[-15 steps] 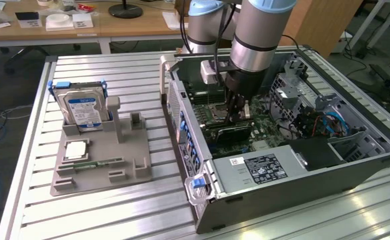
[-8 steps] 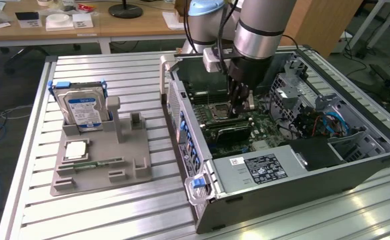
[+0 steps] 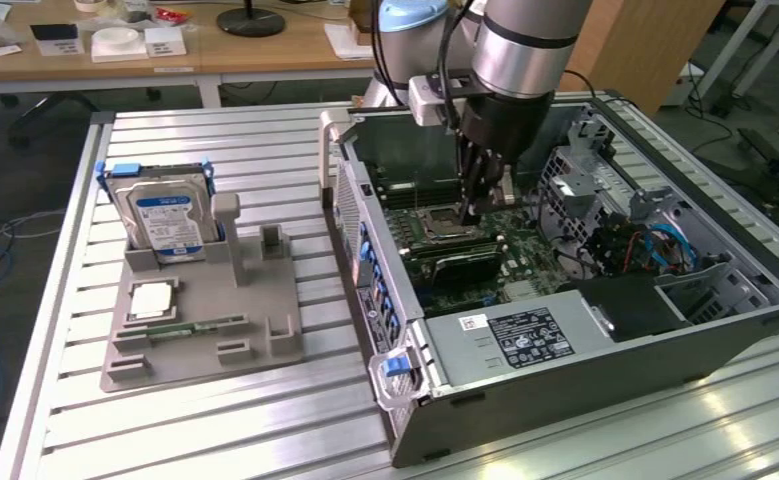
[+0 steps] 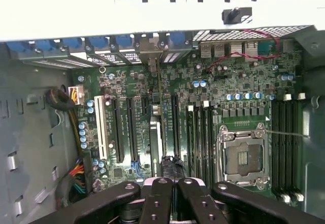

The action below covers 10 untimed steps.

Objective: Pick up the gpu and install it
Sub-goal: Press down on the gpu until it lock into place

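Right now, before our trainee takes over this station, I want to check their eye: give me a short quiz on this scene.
1. True or false: the boxy silver hard drive with blue-white label stands in the grey plastic holder.
2. The black gripper is: A over the holder; B inside the open grey computer case; C above the wooden desk.
3. Where is the thin dark green expansion card with silver bracket?
Key: 1 true; 2 B; 3 inside the case.

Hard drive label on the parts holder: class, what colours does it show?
Blue and white, on the hard drive; the exterior view shows it best.
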Tool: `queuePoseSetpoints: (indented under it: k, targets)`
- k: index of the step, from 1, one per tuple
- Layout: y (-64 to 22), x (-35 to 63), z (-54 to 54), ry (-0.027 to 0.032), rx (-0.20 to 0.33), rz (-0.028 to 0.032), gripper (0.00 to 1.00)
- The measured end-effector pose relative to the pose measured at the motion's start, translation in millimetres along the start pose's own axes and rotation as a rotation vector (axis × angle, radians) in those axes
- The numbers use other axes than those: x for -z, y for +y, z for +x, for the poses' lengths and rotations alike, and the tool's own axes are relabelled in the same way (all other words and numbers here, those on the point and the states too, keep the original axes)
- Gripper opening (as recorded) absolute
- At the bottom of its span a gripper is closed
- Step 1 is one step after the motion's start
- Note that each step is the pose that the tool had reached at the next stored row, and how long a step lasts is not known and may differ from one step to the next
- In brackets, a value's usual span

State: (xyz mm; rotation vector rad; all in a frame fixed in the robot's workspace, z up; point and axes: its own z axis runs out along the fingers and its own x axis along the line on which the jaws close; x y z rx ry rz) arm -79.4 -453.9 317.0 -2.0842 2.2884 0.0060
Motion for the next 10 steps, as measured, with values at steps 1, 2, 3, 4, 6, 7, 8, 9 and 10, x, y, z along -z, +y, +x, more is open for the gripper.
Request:
queuePoseSetpoints:
  k: [1, 2, 3, 4, 6, 7, 8, 9, 10]
  targets:
    - [0.0, 1.3, 0.0, 0.0000, 0.000, 0.0000, 0.11]
    - [-0.1, 2.7, -0.1, 0.0000, 0.000, -0.0001, 0.11]
    - [-0.1, 3.9, -0.1, 0.0000, 0.000, 0.0000, 0.11]
    - [-0.1, 4.6, -0.2, -0.0001, 0.000, 0.0000, 0.11]
    - [-0.2, 5.1, -0.2, -0.0003, 0.000, 0.0001, 0.11]
    - [-0.2, 5.2, -0.2, 0.0000, 0.000, 0.0000, 0.11]
    - [-0.2, 5.2, -0.2, -0.0001, 0.000, 0.0000, 0.11]
    - [-0.1, 5.2, -0.2, 0.0000, 0.000, 0.0000, 0.11]
    - [-0.2, 5.2, -0.2, 0.0000, 0.000, 0.0000, 0.11]
